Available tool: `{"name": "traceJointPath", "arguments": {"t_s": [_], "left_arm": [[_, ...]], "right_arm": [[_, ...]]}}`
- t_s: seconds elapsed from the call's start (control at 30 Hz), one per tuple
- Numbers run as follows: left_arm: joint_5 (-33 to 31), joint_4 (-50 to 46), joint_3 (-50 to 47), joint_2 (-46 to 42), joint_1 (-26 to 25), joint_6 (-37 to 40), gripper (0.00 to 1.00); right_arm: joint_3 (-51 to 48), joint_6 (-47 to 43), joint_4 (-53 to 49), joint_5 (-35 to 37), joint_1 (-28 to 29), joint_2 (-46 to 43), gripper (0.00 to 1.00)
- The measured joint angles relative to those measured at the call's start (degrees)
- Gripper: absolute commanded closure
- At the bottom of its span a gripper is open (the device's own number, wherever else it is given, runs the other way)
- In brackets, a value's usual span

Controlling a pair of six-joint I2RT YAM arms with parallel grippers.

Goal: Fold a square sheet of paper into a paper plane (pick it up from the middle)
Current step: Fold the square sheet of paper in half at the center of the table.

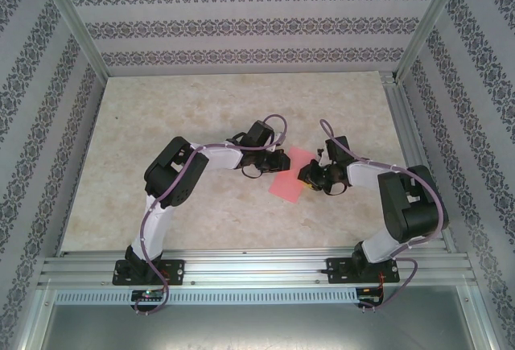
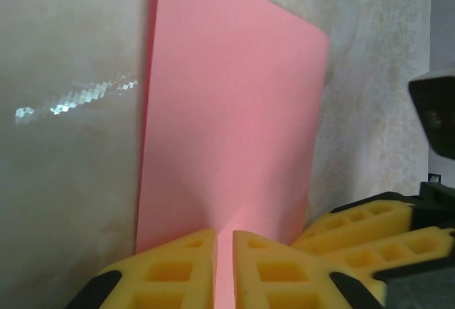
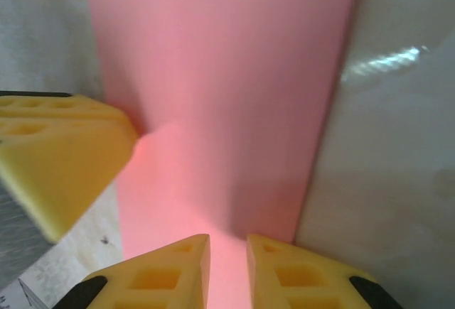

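My left gripper (image 2: 225, 235) has its yellow jaws drawn almost together, clamped on the near edge of the square sheet of paper (image 1: 290, 178), with a thin strip of pink showing in the slit between them. My right gripper (image 3: 227, 241) faces it from the opposite edge. Its jaws stand a little wider, with paper in the gap, and I cannot tell whether the pads actually bite. The sheet lies on the table (image 1: 201, 109) between the two grippers, roughly mid-table, mostly flat, with a slight ridge rising toward each grip. I judge the sheet to be already folded in half, with the fold now being pressed down. To do it well I want the right side firmly pinched before the left lets go. Then I open my left gripper and leave both edges on the table, without pulling them apart, since paper this thin can tear or slip. I keep edge to edge while pressing the crease down.
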Motion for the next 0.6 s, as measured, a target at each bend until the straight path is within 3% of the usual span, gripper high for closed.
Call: {"name": "traceJointPath", "arguments": {"t_s": [0.2, 0.3, 0.6], "left_arm": [[0.09, 0.0, 0.0, 0.0, 0.0, 0.0, 0.83], [0.13, 0.0, 0.0, -0.02, 0.0, -0.02, 0.82], [0.07, -2.27, -0.76, -2.56, -0.04, -0.24, 0.7]], "right_arm": [[0.07, 0.13, 0.7, -0.24, 0.04, -0.02, 0.74], [0.07, -0.17, -0.9, 0.81, 0.15, -1.81, 0.66], [2.36, -3.3, -8.37, 7.21, 0.11, -7.32, 0.48]]}}
